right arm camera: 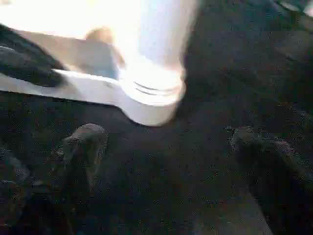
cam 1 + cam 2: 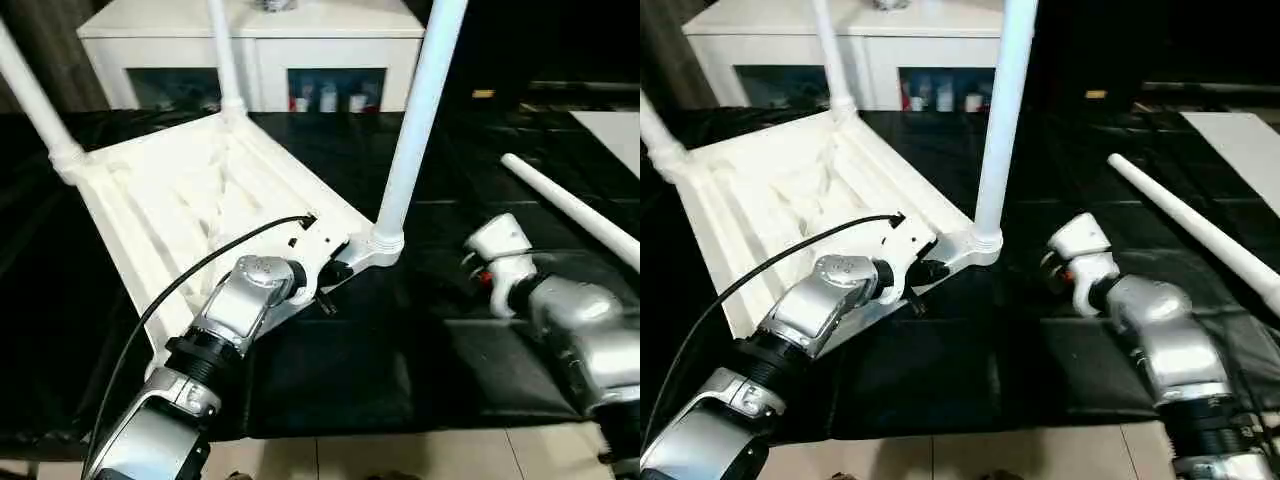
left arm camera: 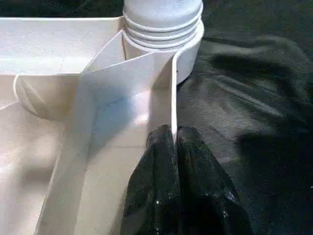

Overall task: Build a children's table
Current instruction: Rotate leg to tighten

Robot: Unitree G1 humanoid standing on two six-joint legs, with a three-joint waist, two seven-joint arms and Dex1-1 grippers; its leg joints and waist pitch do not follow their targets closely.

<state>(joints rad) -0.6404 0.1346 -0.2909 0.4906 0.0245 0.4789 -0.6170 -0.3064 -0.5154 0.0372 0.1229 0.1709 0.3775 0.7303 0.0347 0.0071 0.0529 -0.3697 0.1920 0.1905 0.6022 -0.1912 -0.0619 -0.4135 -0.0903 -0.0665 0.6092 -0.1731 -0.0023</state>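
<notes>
Risk is the left gripper (image 3: 175,139), pinched on the tabletop (image 2: 180,190) rim beside the near leg (image 2: 418,120), slipping and tilting it. Right gripper (image 1: 166,161), fingers spread and empty beside that socket, could bump it, and the fourth leg (image 2: 575,210) isn't fitted.

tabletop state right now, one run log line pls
tabletop: upside down, three legs in | left hand: shut on tabletop rim by near leg | right hand: open, empty | fourth leg: loose on black cloth
</notes>
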